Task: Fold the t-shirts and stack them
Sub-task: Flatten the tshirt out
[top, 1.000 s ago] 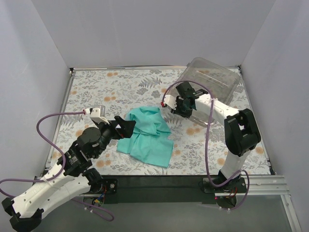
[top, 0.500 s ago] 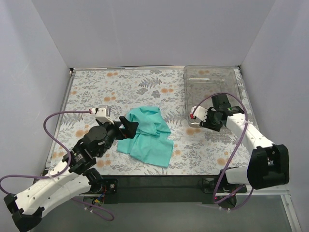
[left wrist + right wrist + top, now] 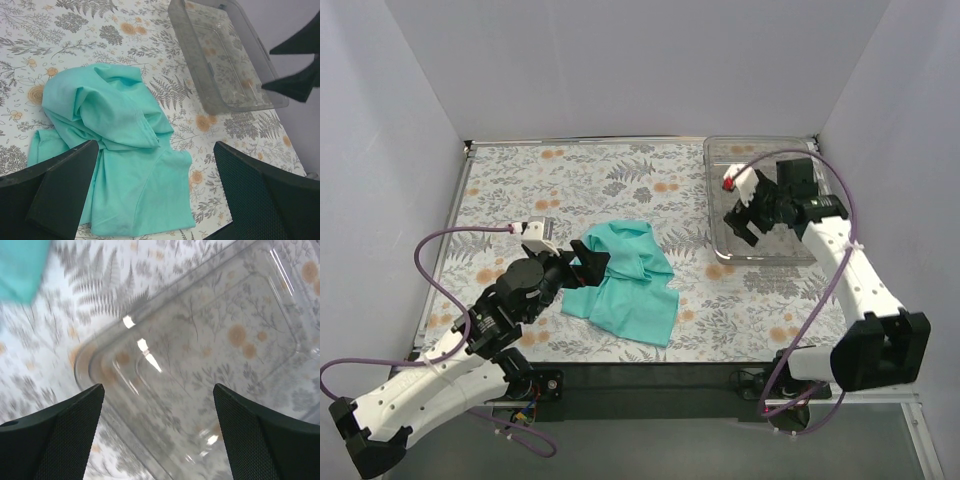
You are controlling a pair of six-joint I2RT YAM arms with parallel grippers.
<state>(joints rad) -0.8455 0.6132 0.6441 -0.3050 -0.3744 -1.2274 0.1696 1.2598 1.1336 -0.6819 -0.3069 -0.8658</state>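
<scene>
One teal-green t-shirt (image 3: 625, 282) lies crumpled and partly folded on the floral table, left of the middle. In the left wrist view the t-shirt (image 3: 115, 145) fills the lower left. My left gripper (image 3: 588, 262) hovers over the shirt's left edge, open wide; in its own view the left gripper (image 3: 155, 150) has nothing between its fingers. My right gripper (image 3: 745, 222) hangs open above the near left part of a clear plastic bin (image 3: 712, 200). Seen from its wrist, the right gripper (image 3: 159, 390) holds nothing and the bin (image 3: 200, 340) lies below. A shirt corner (image 3: 20, 265) shows at top left.
The clear bin (image 3: 220, 55) lies flat at the back right of the table, nothing in it. Grey walls close in the table on three sides. The right arm's fingers (image 3: 297, 60) show as dark shapes beside the bin in the left wrist view.
The right arm swung the tilted bin to the back right, laid it flat, let it go and opened its jaws. The left arm edged slightly forward.
</scene>
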